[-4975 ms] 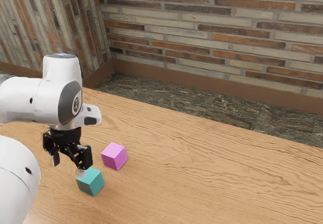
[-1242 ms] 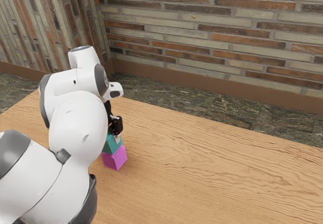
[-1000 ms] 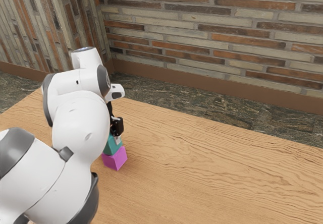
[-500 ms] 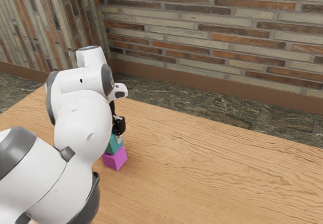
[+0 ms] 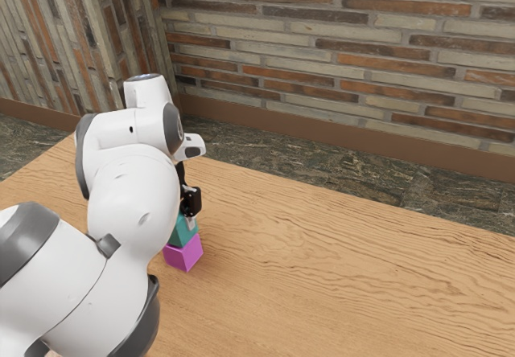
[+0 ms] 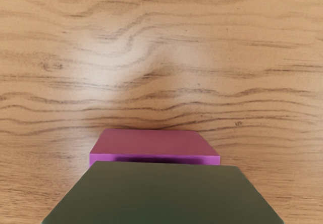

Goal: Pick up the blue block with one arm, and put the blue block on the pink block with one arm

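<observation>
The blue block (image 5: 183, 231) (image 6: 161, 193) sits on the pink block (image 5: 185, 255) (image 6: 154, 144) on the table (image 5: 338, 276). The gripper (image 5: 188, 215) is right at the blue block, half hidden by the arm, so I cannot tell whether it is clamped or apart.

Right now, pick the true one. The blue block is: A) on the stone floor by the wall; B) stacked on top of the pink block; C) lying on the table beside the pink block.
B: the blue block stands on the pink block, clear of the table.
</observation>
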Available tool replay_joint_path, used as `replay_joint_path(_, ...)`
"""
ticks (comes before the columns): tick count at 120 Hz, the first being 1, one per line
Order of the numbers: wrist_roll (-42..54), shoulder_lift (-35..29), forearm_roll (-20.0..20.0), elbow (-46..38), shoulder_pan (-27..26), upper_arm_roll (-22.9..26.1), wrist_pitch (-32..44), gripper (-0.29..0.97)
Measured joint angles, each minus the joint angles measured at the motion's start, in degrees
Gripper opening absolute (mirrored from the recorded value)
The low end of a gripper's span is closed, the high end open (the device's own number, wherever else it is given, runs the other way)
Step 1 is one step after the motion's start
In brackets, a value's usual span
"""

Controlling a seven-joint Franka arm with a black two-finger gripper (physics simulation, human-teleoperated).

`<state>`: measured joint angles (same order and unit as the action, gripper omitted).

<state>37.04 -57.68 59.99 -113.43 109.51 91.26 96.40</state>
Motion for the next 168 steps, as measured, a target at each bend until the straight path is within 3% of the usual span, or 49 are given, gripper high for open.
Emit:
replay_joint_path(70,-0.1,-0.1,-0.1,-0.2,0.3,0.0,0.0,0.39)
replay_joint_path(109,-0.1,-0.1,0.1,-0.1,0.2,0.7,-0.1,0.61)
replay_joint_path(168,-0.1,0.3,-2.0,1.8,-0.3,-1.3,-0.9,0.67)
